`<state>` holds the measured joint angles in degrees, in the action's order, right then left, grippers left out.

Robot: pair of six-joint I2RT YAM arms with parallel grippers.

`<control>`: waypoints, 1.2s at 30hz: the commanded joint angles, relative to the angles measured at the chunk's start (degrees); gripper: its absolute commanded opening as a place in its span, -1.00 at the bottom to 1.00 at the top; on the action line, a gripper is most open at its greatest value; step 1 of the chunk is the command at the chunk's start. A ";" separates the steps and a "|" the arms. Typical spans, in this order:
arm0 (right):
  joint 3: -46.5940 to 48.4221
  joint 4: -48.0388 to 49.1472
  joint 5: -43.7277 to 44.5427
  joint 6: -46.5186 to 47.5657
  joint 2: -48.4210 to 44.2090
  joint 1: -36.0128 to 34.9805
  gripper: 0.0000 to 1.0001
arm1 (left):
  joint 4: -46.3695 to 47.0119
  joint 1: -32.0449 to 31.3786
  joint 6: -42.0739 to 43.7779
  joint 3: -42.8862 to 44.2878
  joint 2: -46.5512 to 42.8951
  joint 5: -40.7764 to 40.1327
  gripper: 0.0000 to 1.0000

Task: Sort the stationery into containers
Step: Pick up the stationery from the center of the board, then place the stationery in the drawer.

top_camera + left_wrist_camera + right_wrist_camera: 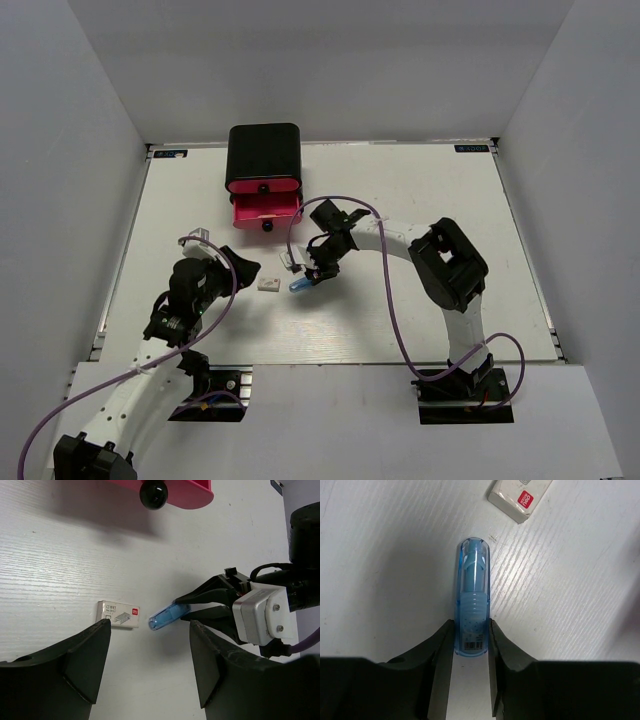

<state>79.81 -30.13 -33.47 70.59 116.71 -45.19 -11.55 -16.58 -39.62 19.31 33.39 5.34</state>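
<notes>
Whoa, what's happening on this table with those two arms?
The job is sorting stationery into a black box with pink drawers; one drawer is pulled out. The right gripper is clamped on a blue pen, close to the table near that drawer. The left gripper is open and empty, beside a small white staple box lying on the table.

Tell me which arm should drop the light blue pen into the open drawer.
Right. The right gripper is shut on the light blue pen, near the open drawer; the left gripper is open and empty, by the white block.
</notes>
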 commanded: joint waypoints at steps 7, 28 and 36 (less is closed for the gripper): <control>2.54 10.96 5.08 -16.61 -12.37 1.42 -0.91 | 2.58 0.23 -2.57 -2.78 -0.60 -0.42 0.48; 24.52 18.27 15.46 -17.68 2.38 1.33 -0.77 | 22.09 0.23 -6.88 -3.93 14.50 -1.56 0.21; 22.49 18.53 14.93 -18.46 0.72 1.33 0.07 | 28.33 0.23 -7.41 -1.39 23.21 -0.43 0.15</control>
<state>101.56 -13.17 -18.13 52.66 120.25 -43.72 12.12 -16.58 -46.63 15.55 55.00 4.54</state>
